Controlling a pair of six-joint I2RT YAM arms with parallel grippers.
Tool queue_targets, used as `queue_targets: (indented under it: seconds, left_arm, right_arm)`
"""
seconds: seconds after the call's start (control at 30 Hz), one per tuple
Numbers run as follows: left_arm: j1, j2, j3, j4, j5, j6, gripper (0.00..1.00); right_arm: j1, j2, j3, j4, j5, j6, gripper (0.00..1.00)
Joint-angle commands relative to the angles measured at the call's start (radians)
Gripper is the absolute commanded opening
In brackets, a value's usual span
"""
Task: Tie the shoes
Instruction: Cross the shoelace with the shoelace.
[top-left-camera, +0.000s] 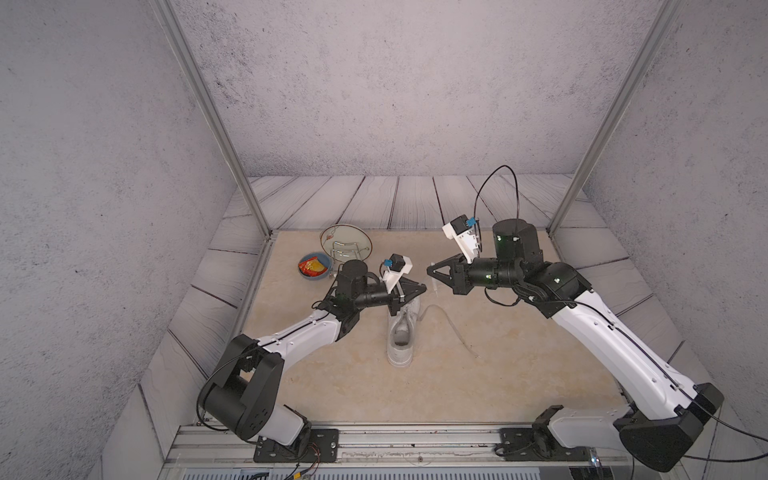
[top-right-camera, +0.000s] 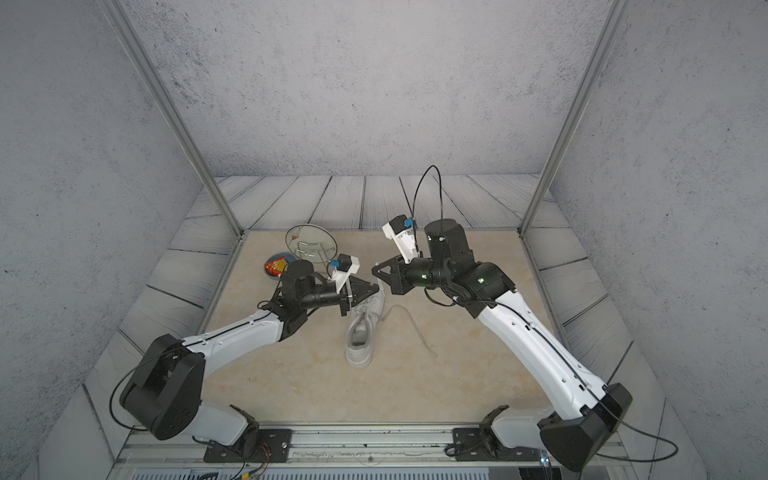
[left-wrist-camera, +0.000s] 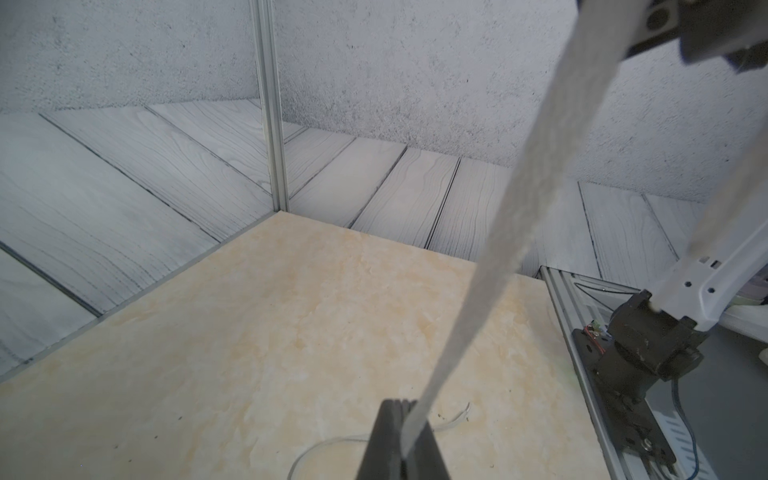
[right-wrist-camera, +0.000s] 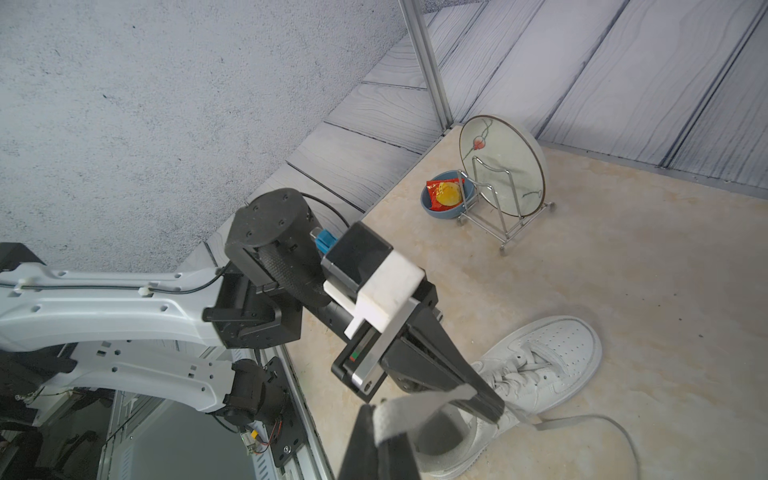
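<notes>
The white shoe (top-left-camera: 401, 332) (top-right-camera: 362, 332) lies in the middle of the beige table, toe towards the back. My left gripper (top-left-camera: 423, 287) (left-wrist-camera: 401, 415) hovers above the shoe's toe end and is shut on a flat white lace (left-wrist-camera: 519, 208). That lace runs taut and short to my right gripper (top-left-camera: 429, 270) (right-wrist-camera: 384, 419), which is shut on the same lace just behind and above the left one. In the right wrist view the left gripper (right-wrist-camera: 492, 405) pinches the lace over the shoe (right-wrist-camera: 552, 361). The other lace (top-left-camera: 453, 324) trails loose on the table, right of the shoe.
A round plate (top-left-camera: 345, 241) stands in a wire rack at the back left. Beside it is a blue bowl (top-left-camera: 314, 268) holding a red and yellow packet. Metal frame posts (top-left-camera: 249, 199) stand at the table's back corners.
</notes>
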Motion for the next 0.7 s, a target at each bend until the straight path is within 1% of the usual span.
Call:
queue_targets:
  seconds: [0.0,0.1,0.17,0.27,0.43,0.57,0.67]
  left_arm:
    - [-0.004,-0.018,-0.001,-0.048,-0.026,0.018,0.0]
    - [-0.002,-0.02,-0.002,-0.086,-0.05,-0.01,0.0]
    - [-0.002,-0.01,0.02,-0.14,-0.048,-0.024,0.0]
    - [0.002,0.009,0.061,-0.246,-0.058,-0.028,0.0]
    - [0.028,0.061,0.111,-0.32,-0.059,-0.089,0.0]
    - [0.052,0.128,0.185,-0.382,-0.006,-0.161,0.0]
    - [0.069,0.185,0.243,-0.436,0.037,-0.19,0.0]
  right_arm:
    - [-0.039,0.027,-0.004,0.007,0.049,-0.03,0.0]
    - [-0.064,0.08,-0.019,-0.012,0.129,-0.087,0.0]
    - [-0.073,0.124,-0.031,-0.001,0.188,-0.121,0.0]
    - [-0.091,0.199,-0.044,0.046,0.235,-0.143,0.0]
    - [-0.137,0.315,-0.08,0.177,0.272,-0.161,0.0]
    - [-0.144,0.419,-0.072,0.227,0.266,-0.194,0.01]
    - [-0.153,0.501,-0.037,0.213,0.267,-0.206,0.04]
